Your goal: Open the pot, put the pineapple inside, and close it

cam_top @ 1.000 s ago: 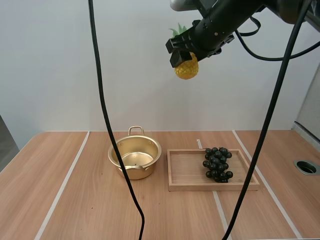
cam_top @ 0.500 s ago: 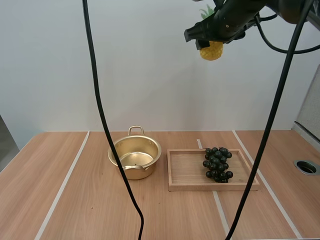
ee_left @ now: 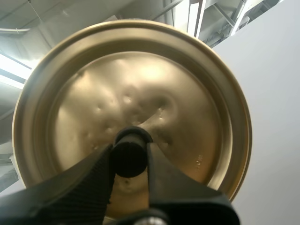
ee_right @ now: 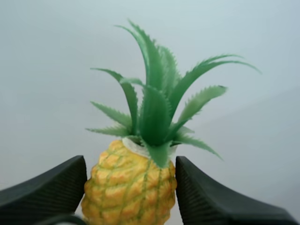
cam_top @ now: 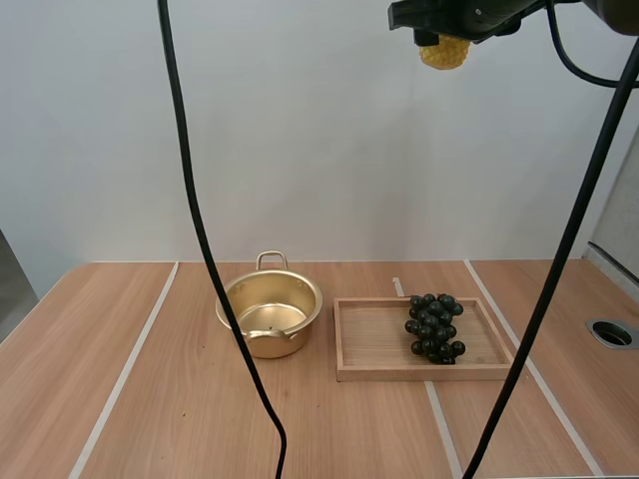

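Note:
The open gold pot (cam_top: pixel 270 312) stands uncovered on the table, left of the wooden tray. High above the tray, my right gripper (cam_top: pixel 444 30) is shut on the yellow pineapple (cam_top: pixel 445 53). In the right wrist view the two fingers press the sides of the pineapple (ee_right: pixel 131 190), its green leaves pointing up. My left gripper (ee_left: pixel 130 161) is shut on the black knob (ee_left: pixel 131 152) of the gold lid (ee_left: pixel 131 112), whose round top faces the left wrist camera.
A wooden tray (cam_top: pixel 364 344) lies right of the pot and holds a bunch of dark grapes (cam_top: pixel 433 327). A round hole (cam_top: pixel 611 333) sits in the table near its right edge. Bare wood spreads to the left and front.
My right gripper has carried the pineapple up and to the right, from above the tray's left part to high over the tray. Pot, tray and grapes have not moved.

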{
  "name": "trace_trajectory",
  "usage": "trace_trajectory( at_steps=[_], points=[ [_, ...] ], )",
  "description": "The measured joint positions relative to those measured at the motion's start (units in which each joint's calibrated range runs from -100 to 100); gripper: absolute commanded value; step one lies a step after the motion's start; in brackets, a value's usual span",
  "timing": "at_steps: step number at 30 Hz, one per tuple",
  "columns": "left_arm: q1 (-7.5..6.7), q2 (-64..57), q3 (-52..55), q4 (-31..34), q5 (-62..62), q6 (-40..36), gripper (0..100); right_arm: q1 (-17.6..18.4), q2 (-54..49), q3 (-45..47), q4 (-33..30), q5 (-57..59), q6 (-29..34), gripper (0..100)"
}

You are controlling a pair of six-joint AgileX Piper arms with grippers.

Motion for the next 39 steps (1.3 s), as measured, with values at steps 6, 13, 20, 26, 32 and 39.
trace_trajectory(
  at_steps=[6,13,20,26,32,39],
  points=[
    [0.13,-0.16,0.0,0.0,-17.94,0.0,0,0.0,0.0,0.0,0.44,-0.15,-0.19,0],
    [2.61,-0.82,0.0,-5.82,-42.01,-0.12,0,0.0,0.0,0.0,4.93,-0.15,-2.85,0],
    [3.71,-1.34,-0.12,-15.92,-58.04,-0.37,0,-0.02,2.27,1.63,20.75,1.72,-15.22,0],
    [3.71,-1.94,-0.12,-16.78,-63.51,-0.37,0,-0.02,8.31,4.51,35.36,14.34,-24.91,0],
    [3.71,-2.13,-0.12,-17.01,-64.89,1.62,0,1.16,18.83,4.94,39.68,26.12,-26.65,0],
    [3.71,-2.13,-0.12,-17.01,-64.89,3.49,0,7.7,28.67,5.09,38.71,33.3,-28.36,0]
  ],
)
